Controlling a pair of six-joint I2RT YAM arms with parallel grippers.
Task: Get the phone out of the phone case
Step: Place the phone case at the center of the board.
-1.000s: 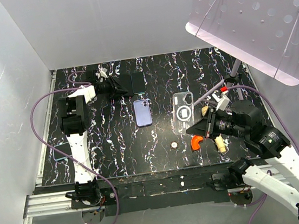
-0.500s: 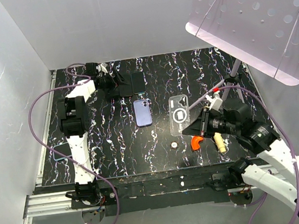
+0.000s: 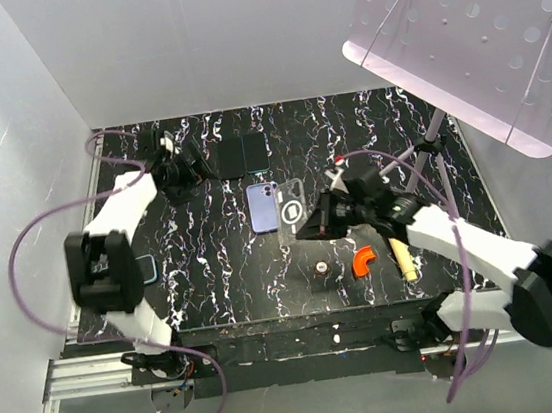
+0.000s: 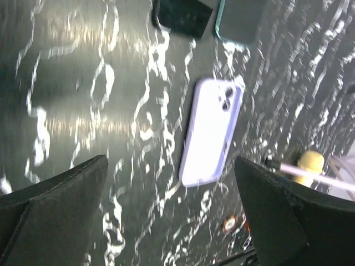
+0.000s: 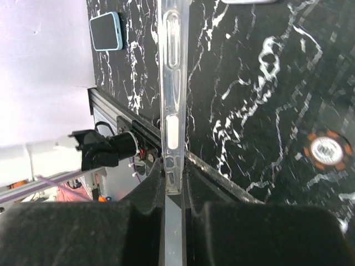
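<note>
Two dark slabs lie side by side at the back: a black phone (image 3: 232, 156) (image 4: 180, 16) and a dark phone with a teal rim. My left gripper (image 3: 179, 168) (image 4: 171, 162) hovers just left of them, open and empty. An empty lavender phone (image 3: 263, 206) (image 4: 211, 132) case lies open side up in the middle. My right gripper (image 3: 315, 224) (image 5: 173, 183) is shut on a clear phone case (image 3: 291, 205) (image 5: 171, 94), holding it on edge just right of the lavender phone case.
A small round token (image 3: 321, 267) (image 5: 327, 149), an orange curved piece (image 3: 363, 261) and a yellow-handled tool (image 3: 403, 259) lie near the front right. A blue-rimmed device (image 3: 145, 270) (image 5: 105, 31) lies at the left edge. A perforated panel (image 3: 466, 32) hangs over the back right.
My left gripper has opened and drawn back to the left, away from the dark slabs. My right arm has stretched out and carried the clear case leftward, up beside the lavender phone case.
</note>
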